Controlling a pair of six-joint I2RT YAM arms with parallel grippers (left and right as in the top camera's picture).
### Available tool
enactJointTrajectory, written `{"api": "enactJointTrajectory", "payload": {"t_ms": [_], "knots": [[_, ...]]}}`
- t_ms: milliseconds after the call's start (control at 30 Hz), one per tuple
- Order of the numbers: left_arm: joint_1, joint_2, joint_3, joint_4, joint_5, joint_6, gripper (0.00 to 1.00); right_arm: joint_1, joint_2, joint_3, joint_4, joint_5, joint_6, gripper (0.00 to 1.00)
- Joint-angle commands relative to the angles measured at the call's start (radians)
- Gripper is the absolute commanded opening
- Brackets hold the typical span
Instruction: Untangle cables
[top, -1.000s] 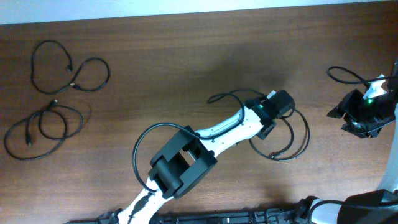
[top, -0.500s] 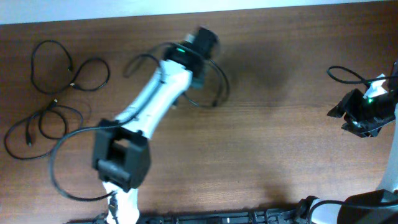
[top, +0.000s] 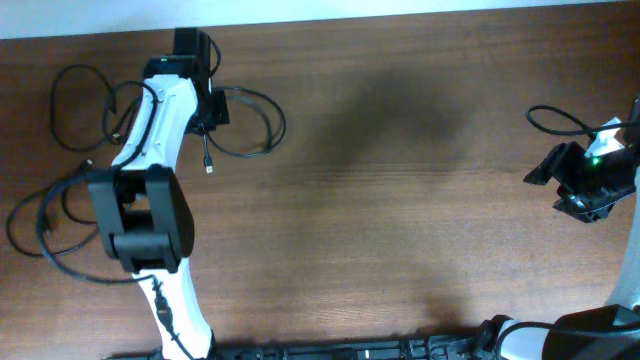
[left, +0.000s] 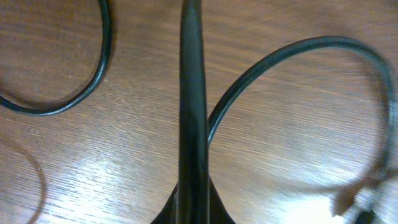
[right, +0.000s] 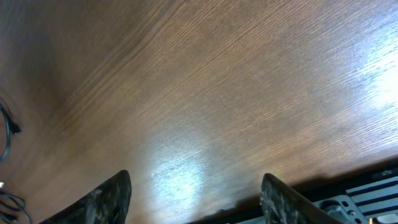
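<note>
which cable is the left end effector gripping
The cable looping right of the arm, pinched in the left end effector; the other two lie loose further left.

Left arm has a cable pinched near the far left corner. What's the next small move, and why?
Probably open the left gripper and set the cable down there: its loop sits apart from the other cables, and the right gripper is open and far off.

No text, label, brand, number or sign readable in any view, neither on the cables (left: 107, 37) nor on the wooden table (top: 420, 200).
</note>
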Motion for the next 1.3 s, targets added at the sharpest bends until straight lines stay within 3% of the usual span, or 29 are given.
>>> {"api": "enactJointTrajectory", "payload": {"t_ms": [0, 67, 100, 267, 333, 533, 733, 900, 1067, 1267], "knots": [[0.011, 0.016, 0.004, -0.025, -0.069, 0.019, 0.3, -0.003, -0.015, 0.02, 0.003, 0.007, -0.007, 0.7], [0.01, 0.01, 0.007, -0.041, -0.069, 0.029, 0.59, -0.003, -0.015, 0.02, 0.003, 0.005, 0.0, 0.71], [0.01, -0.001, 0.012, -0.05, -0.069, 0.028, 0.98, -0.003, -0.015, 0.02, 0.002, 0.005, 0.0, 0.72], [0.011, -0.259, 0.03, -0.087, -0.047, 0.028, 0.99, -0.003, -0.015, 0.019, -0.009, 0.005, 0.0, 0.79], [0.011, -0.392, 0.029, -0.115, 0.024, 0.028, 0.99, -0.003, -0.015, 0.019, -0.008, 0.006, 0.0, 0.99], [0.01, -0.763, 0.023, -0.139, 0.074, 0.027, 0.99, -0.003, -0.015, 0.019, 0.006, 0.006, 0.0, 0.98], [0.011, -1.055, 0.002, -0.287, 0.069, 0.028, 0.99, -0.003, -0.015, 0.019, 0.006, 0.006, 0.0, 0.98], [0.01, -1.29, -0.144, -0.443, 0.018, 0.028, 0.99, -0.003, -0.015, 0.019, 0.006, 0.006, 0.0, 0.98], [0.01, -1.339, -0.217, -0.657, 0.068, 0.028, 0.99, -0.003, -0.015, 0.019, 0.006, 0.006, 0.0, 0.98], [0.01, -1.384, -0.224, -0.668, 0.062, 0.028, 0.99, -0.003, -0.015, 0.019, 0.006, 0.006, 0.0, 0.99]]}}
